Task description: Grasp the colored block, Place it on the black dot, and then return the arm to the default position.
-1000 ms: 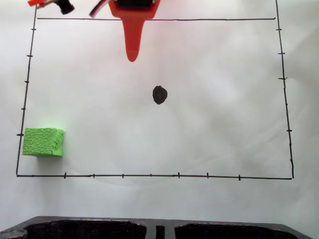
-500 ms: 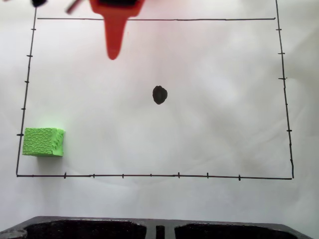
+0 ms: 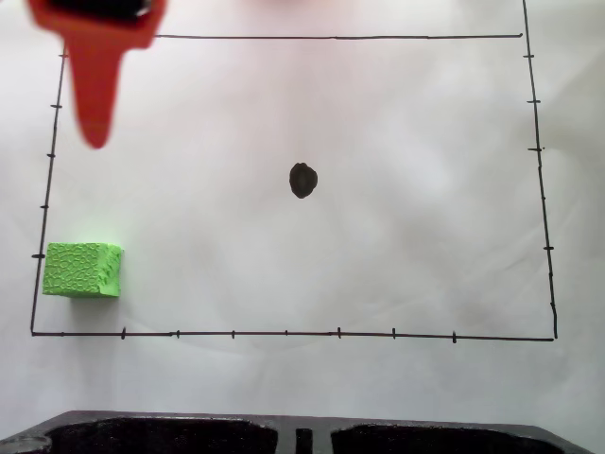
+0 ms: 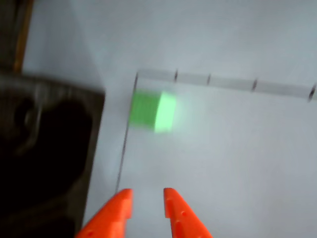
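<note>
The colored block (image 3: 82, 270), a small bright green cube with a pebbled surface, sits untouched on the white paper in the lower left corner of the drawn frame in the fixed view, just inside the thin black border line (image 3: 49, 170).

The orange plastic end effector (image 4: 147, 202) is released: in the wrist view its two tapered fingers stand a little apart with nothing between them, their tips pointing toward the cube (image 4: 152, 111), which lies ahead and well apart. In the fixed view one orange finger (image 3: 95, 90) hangs at the upper left, above the block's side of the sheet. The black dot (image 3: 302, 180), a hand-drawn ink blot, lies near the middle of the frame, well away from both. A dark moulded tray (image 3: 302, 435) edges the bottom of that view.

The step in hand looks like the approach for the grasp. The next move calls for lowering and reaching forward until the parted fingers straddle the cube, squared to its flat sides, before closing.
</note>
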### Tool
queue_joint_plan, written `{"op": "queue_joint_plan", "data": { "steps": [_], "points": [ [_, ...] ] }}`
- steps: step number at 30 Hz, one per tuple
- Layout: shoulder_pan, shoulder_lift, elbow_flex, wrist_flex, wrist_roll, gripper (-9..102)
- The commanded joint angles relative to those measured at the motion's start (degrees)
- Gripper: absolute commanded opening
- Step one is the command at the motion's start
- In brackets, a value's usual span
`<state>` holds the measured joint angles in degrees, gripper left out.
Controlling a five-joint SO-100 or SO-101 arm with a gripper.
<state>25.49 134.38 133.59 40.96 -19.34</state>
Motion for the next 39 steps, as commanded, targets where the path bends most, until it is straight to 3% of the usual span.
{"op": "queue_joint_plan", "data": {
  "steps": [1,16,39],
  "points": [
    [2.37,-6.77,-8.88,0.00,-0.79,11],
    [5.27,-27.33,-20.65,-2.81,-2.02,29],
    [1.93,-44.21,-28.56,-5.71,5.27,31]
  ]
}}
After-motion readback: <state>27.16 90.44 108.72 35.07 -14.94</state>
